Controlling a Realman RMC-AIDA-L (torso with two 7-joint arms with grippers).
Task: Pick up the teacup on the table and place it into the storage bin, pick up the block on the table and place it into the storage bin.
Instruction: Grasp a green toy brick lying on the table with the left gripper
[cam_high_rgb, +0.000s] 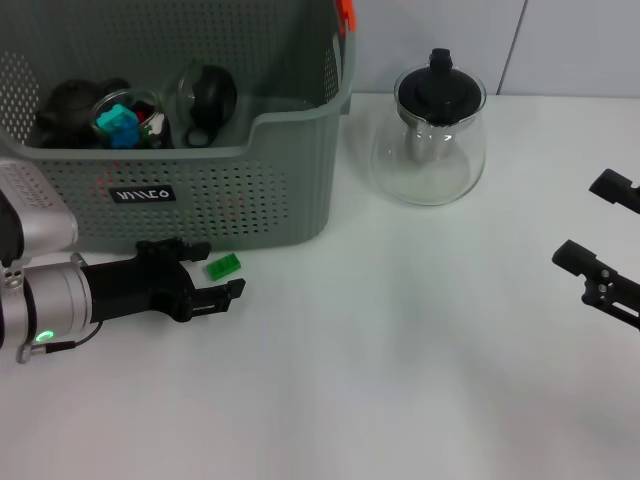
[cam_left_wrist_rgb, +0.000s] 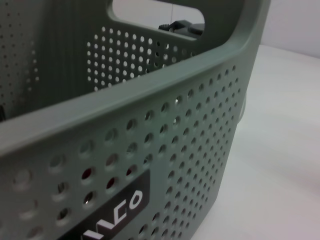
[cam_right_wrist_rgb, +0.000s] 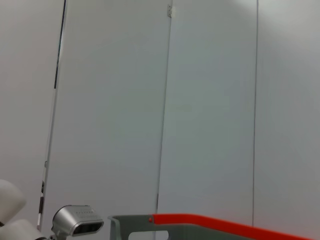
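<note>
1. The left arm enters from the lower left of the head view, its silver wrist leading to the black left gripper (cam_high_rgb: 215, 270), which lies low and points right.
2. Its two fingers stand apart, spread wide.
3. The right gripper (cam_high_rgb: 600, 225) sits at the right edge, fingers parted, pointing left.

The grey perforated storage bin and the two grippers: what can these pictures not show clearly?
- Grey perforated plastic storage bin: in head view, its front wall hides the lower contents; a teacup cannot be identified there.
- Left gripper: open around the small green block; contact unclear. Left wrist view shows only the bin wall.
- Right gripper: cut by the head view's edge, open.
</note>
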